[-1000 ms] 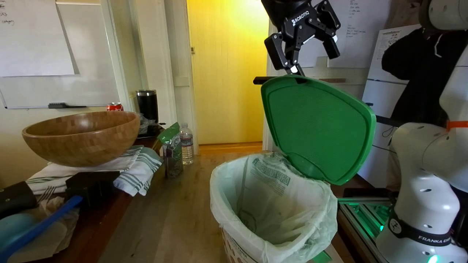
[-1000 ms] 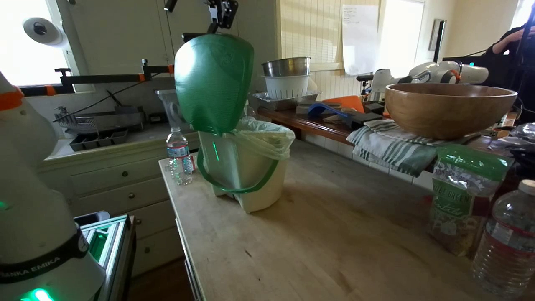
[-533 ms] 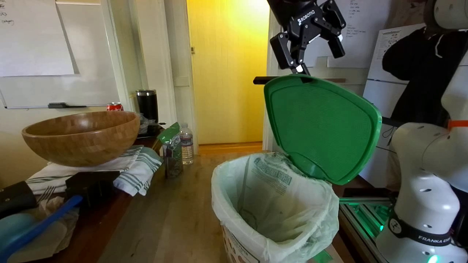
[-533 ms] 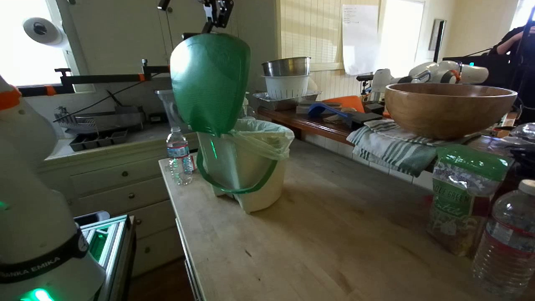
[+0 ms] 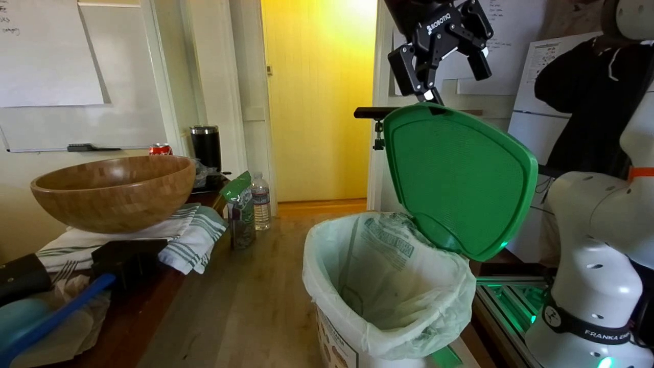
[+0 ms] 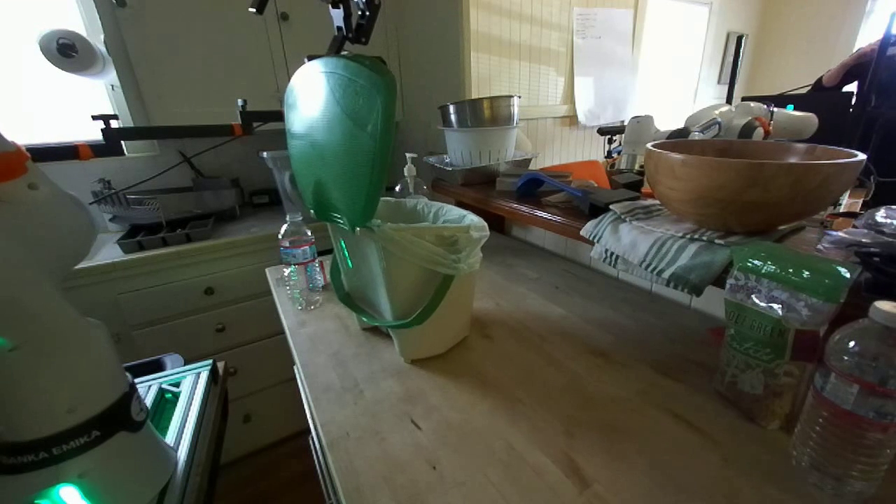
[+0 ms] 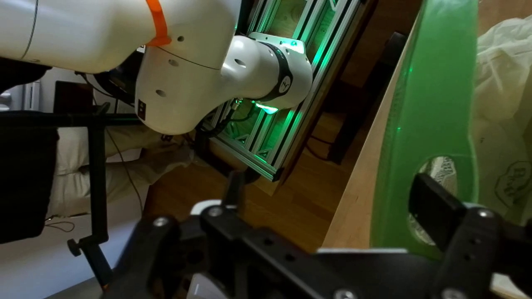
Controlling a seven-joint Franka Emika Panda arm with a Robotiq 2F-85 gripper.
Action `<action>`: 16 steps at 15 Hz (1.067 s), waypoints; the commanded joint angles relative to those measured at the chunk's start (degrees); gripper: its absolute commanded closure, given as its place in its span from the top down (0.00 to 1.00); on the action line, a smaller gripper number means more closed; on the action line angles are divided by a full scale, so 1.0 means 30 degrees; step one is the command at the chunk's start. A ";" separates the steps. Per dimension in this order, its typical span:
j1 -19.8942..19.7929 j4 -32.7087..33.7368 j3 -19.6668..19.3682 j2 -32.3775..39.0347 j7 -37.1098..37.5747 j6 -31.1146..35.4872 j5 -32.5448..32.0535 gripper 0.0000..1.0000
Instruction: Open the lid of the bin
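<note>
The green lid [image 5: 462,179] stands raised, tilted back from the white bin [image 5: 340,337] in both exterior views. The bin's mouth is uncovered and shows its pale bag liner [image 5: 317,266]. In an exterior view the lid [image 6: 341,133] stands above the back of the bin [image 6: 441,336]. My gripper [image 5: 457,81] is at the lid's top edge with its fingers spread. In the wrist view, one finger of the gripper [image 7: 330,191] reaches into the oval hole in the lid [image 7: 436,104]. The other finger is apart from the lid. Nothing is held between the fingers.
A wooden bowl [image 5: 117,191] sits on a striped towel [image 6: 665,245] on a raised shelf. A snack bag [image 6: 777,336] and a water bottle [image 6: 847,406] stand on the counter [image 6: 532,406]. Another bottle [image 6: 301,262] stands beside the bin.
My gripper and the lid have moved together towards the robot base, with the finger at the lid's top edge. The bin has shifted and turned slightly the same way.
</note>
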 commanded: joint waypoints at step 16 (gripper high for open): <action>0.0204 -0.1954 -0.0011 -0.1766 -0.1032 0.0249 -0.0327 1.00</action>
